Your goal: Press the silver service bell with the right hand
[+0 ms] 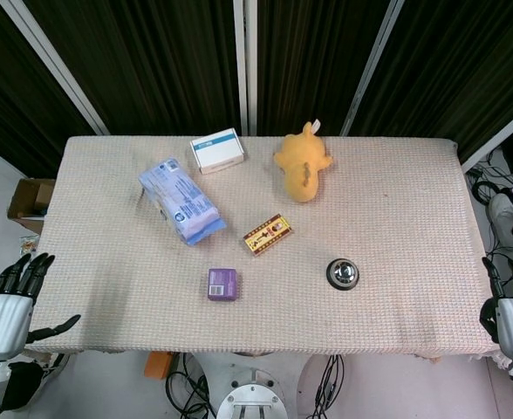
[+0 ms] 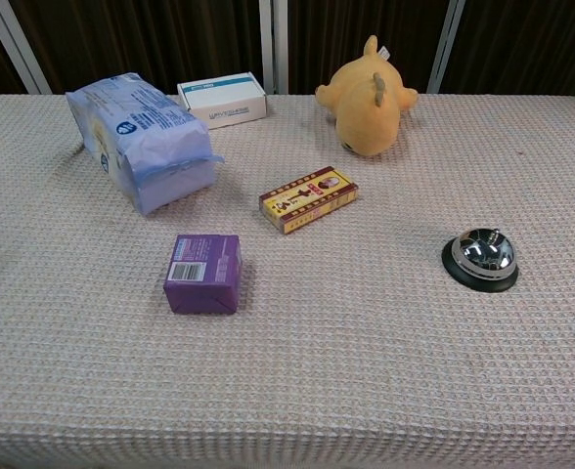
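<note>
- The right hand (image 1: 511,307) hangs off the table's (image 1: 396,209) edge at 4 o'clock, fingers apart, holding nothing.
- The bell (image 1: 343,273) sits near 5 o'clock, well apart from that hand; I judge the reach and press are done.
- The left hand (image 1: 10,304), spread and empty, waits at 8 o'clock.
- Only the head view shows either hand; the chest view shows the bell (image 2: 480,259) closer.
</note>
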{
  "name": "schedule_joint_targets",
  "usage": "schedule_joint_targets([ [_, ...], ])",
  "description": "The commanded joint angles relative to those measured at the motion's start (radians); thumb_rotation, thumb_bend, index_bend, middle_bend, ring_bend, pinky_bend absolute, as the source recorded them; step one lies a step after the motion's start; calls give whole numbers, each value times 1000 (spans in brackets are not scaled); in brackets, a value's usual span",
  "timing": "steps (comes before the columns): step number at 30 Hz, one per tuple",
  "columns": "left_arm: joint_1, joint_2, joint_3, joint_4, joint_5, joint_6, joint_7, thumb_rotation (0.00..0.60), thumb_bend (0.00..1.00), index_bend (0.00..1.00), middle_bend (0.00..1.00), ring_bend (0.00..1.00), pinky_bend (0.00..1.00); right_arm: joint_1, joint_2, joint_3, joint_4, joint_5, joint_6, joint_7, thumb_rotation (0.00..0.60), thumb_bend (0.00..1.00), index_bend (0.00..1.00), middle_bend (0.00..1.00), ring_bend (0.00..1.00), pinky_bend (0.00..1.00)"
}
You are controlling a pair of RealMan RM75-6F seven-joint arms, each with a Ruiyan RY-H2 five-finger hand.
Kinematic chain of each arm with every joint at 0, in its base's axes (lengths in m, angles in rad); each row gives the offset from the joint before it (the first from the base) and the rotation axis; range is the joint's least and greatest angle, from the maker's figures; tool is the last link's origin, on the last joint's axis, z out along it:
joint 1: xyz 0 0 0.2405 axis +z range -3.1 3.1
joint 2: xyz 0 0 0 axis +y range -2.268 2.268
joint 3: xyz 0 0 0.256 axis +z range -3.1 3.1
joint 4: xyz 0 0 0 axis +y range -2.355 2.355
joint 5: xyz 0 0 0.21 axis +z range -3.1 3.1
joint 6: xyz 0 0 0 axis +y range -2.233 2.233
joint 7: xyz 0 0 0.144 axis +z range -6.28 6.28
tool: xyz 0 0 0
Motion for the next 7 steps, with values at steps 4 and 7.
schedule_joint_targets([
  [4,-1,6,-1,-14,2,-2,8,301,75,78,104,72,185,-4,-2,6,-1,-8,1,15,600,1,0,0,0,0],
  [7,-1,13,-3,-21,8,3,11,301,75,78,104,72,185,-3,-5,7,-7,-12,-4,6,600,7,0,0,0,0],
])
